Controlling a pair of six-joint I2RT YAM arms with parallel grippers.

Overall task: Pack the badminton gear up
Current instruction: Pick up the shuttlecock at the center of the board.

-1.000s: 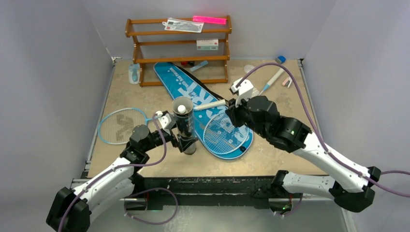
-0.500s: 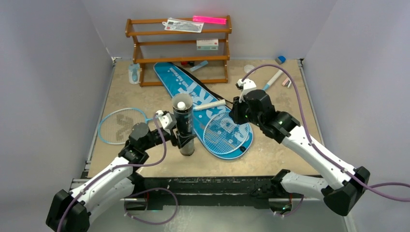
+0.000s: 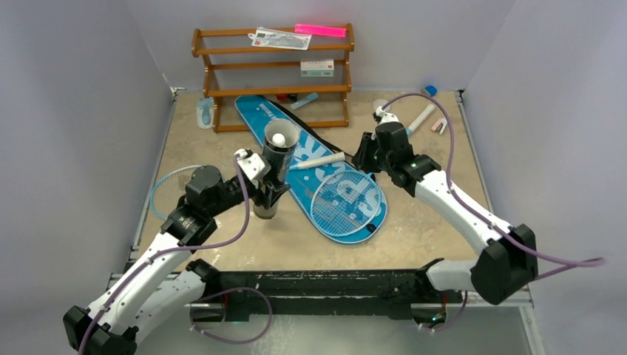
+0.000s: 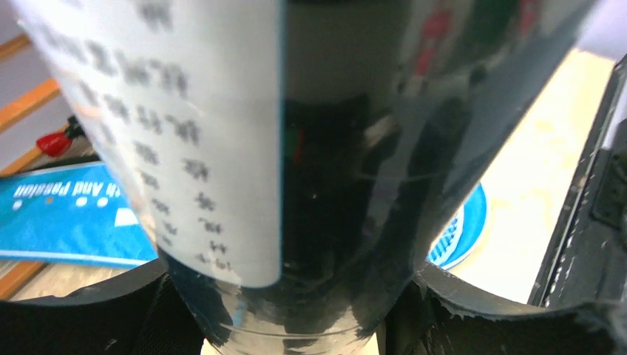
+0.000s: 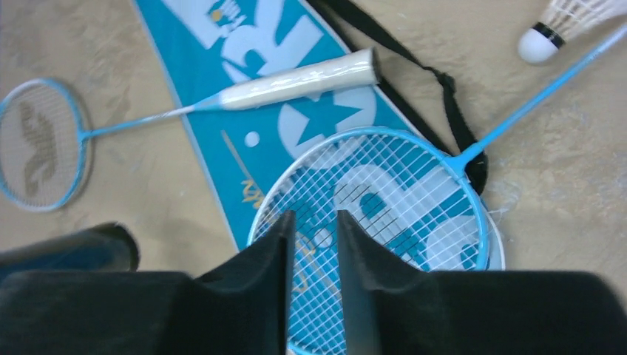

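Note:
My left gripper (image 3: 268, 191) is shut on the lower part of the black tube (image 3: 275, 166), which leans with its open mouth up. A white shuttlecock (image 3: 279, 138) sits inside. In the left wrist view the tube (image 4: 333, 185) fills the space between the fingers (image 4: 480, 310). The blue bag (image 3: 296, 140) lies flat. One racket's head (image 3: 346, 201) rests on it. The other racket's white handle (image 3: 322, 160) lies across the bag, its head (image 3: 166, 194) at the left. My right gripper (image 5: 314, 216) hovers over the racket head (image 5: 384, 200), slightly open, holding nothing. A loose shuttlecock (image 5: 566, 22) lies beyond.
The brown wooden rack (image 3: 273, 74) stands at the back with small items on its shelves. A pale-blue bottle (image 3: 205, 112) sits left of it. Small tubes and bits (image 3: 432, 122) lie at the back right. The bag's black strap (image 5: 444, 96) trails on the table.
The left gripper closed on the tube, then carried it left and back, tilting it. The right arm drew back toward the far right, and its jaws parted a little.

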